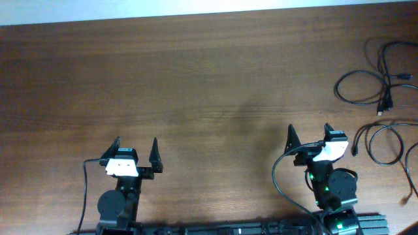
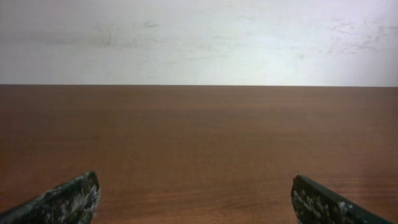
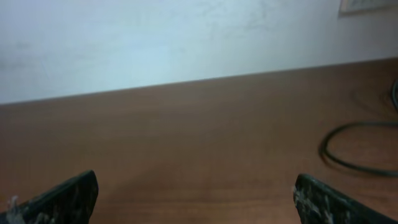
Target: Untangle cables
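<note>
Thin black cables lie in loose loops at the far right of the wooden table. One cable (image 1: pixel 366 81) curves near the back right with a small plug end (image 1: pixel 385 104). Another cable (image 1: pixel 385 140) loops nearer the front right edge. In the right wrist view a cable loop (image 3: pixel 357 146) shows at the right. My right gripper (image 1: pixel 308 134) is open and empty, left of the near loop and apart from it; its fingers also frame the right wrist view (image 3: pixel 196 196). My left gripper (image 1: pixel 136 149) is open and empty at the front left, as the left wrist view (image 2: pixel 196 196) confirms, far from the cables.
The brown wooden table (image 1: pixel 196 85) runs to a white wall at the back. Thicker black wires (image 1: pixel 281 183) fixed to the arms hang by each base at the front edge.
</note>
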